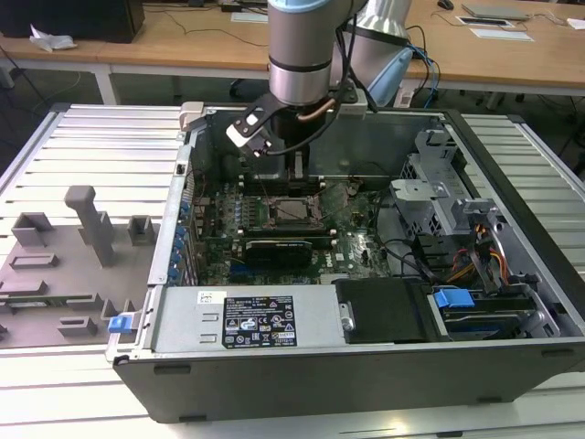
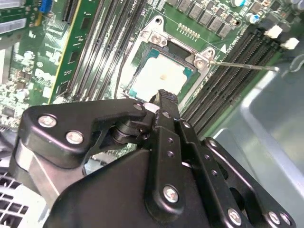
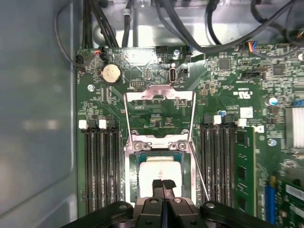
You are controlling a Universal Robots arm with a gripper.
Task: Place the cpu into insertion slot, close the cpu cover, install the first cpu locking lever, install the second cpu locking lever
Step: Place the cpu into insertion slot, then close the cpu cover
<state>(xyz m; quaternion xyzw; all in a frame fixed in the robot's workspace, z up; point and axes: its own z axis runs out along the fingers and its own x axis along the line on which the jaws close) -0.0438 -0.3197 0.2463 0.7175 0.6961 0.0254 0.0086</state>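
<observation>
The cpu (image 3: 159, 170) lies flat in the insertion slot (image 3: 133, 166) on the green motherboard, its pale metal top facing up; it also shows in the second wrist view (image 2: 160, 76) and the exterior view (image 1: 294, 212). The cpu cover (image 3: 159, 95), a thin metal frame with a large window, is swung open away from the socket on its hinge. One thin locking lever (image 3: 199, 173) slants free along the socket's side, seen too in the second wrist view (image 2: 242, 65). My gripper (image 3: 163, 183) is shut, fingertips pressed together with nothing between them, just over the cpu's near edge (image 2: 159, 99).
Rows of black memory slots (image 3: 97, 166) flank the socket on both sides. Dark cables (image 3: 109, 23) hang along the case wall beyond the cover. The case's grey side wall (image 3: 33, 118) stands close by. A drive cage (image 1: 439, 197) and power supply (image 1: 256, 320) sit beside the motherboard in the exterior view.
</observation>
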